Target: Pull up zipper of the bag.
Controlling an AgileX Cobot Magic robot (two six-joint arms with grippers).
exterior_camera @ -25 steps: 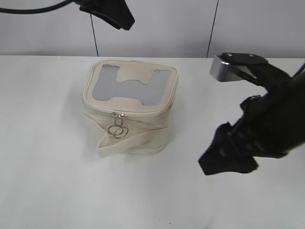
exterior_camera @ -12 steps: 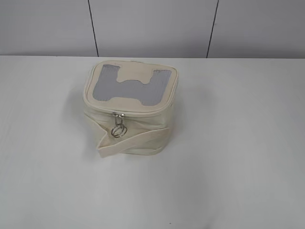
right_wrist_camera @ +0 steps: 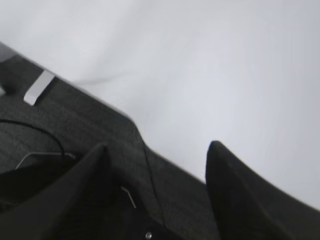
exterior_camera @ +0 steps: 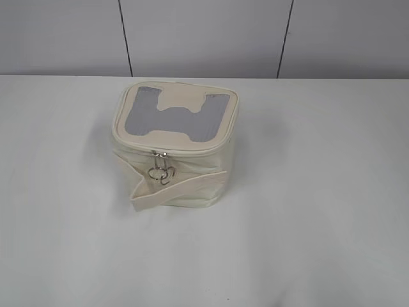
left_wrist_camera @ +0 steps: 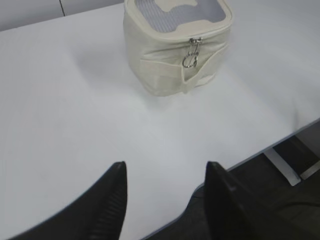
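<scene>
The bag is a small boxy cream case standing on the white table, lid up, with a grey H-shaped mesh panel in the cream lid. The zipper runs round the lid's rim; its two silver sliders with ring pulls hang together at the front face. The bag also shows in the left wrist view, with the ring pulls on its side. My left gripper is open and empty, over the table's near edge, far from the bag. My right gripper is open and empty, over the table edge and dark floor. Neither arm shows in the exterior view.
A wide cream strap band sticks out from the bag's lower front. The white table ends at an edge in both wrist views, with dark floor and cables beyond it. A grey panelled wall stands behind.
Both arms have pulled out of the exterior view since one second ago. The bag stays in place; the ring pulls have swung slightly.
</scene>
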